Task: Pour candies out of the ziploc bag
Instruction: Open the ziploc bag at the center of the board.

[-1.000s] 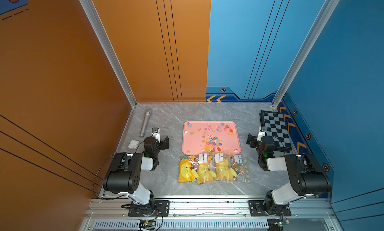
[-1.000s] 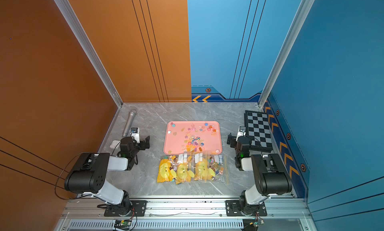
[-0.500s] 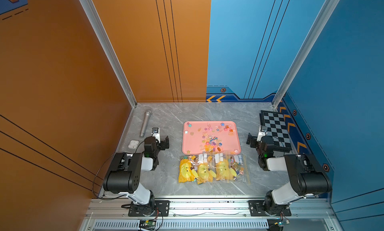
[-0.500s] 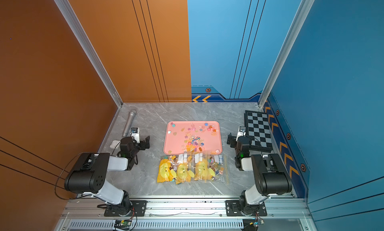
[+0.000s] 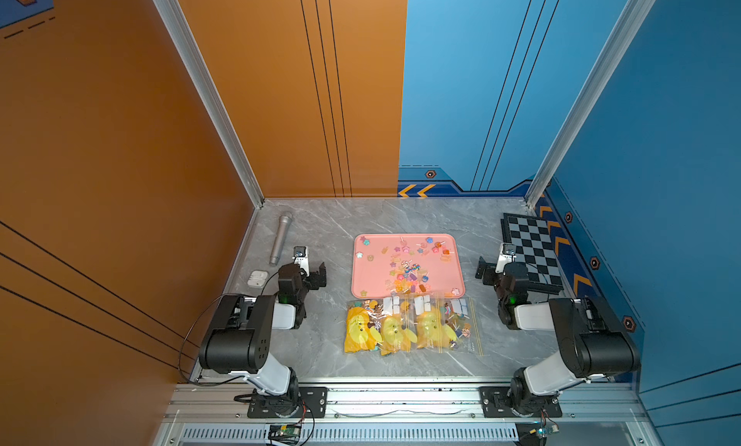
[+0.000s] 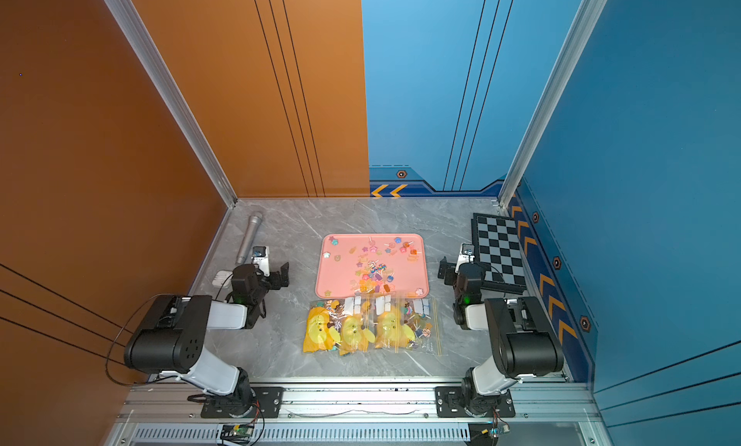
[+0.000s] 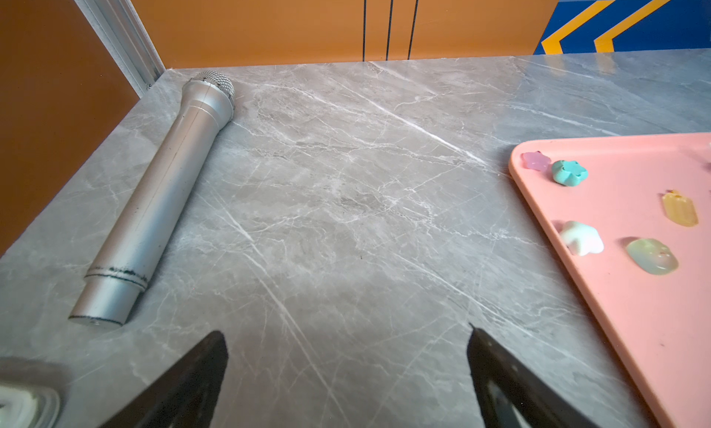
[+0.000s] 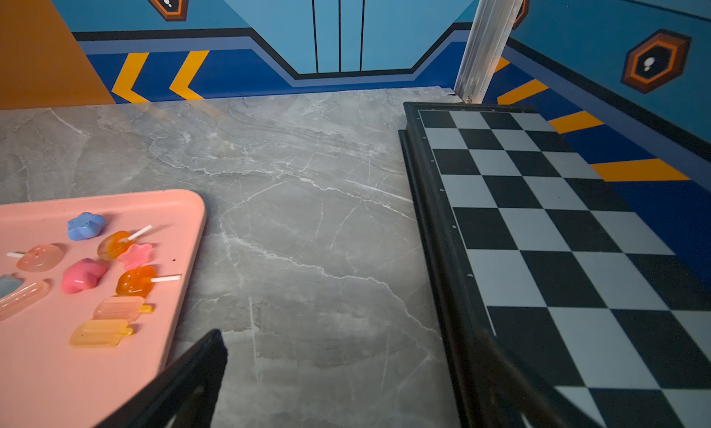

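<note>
White labels (image 5: 422,303), unreadable, on ziploc bags (image 5: 467,337)

Left arm (image 5: 236,335) and right arm (image 5: 589,339): black, white links.

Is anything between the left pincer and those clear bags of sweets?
Nothing visible: only bare grey marble tabletop lies between the open left pincer and the clear plastic zip bags holding multicoloured sweets.
</note>
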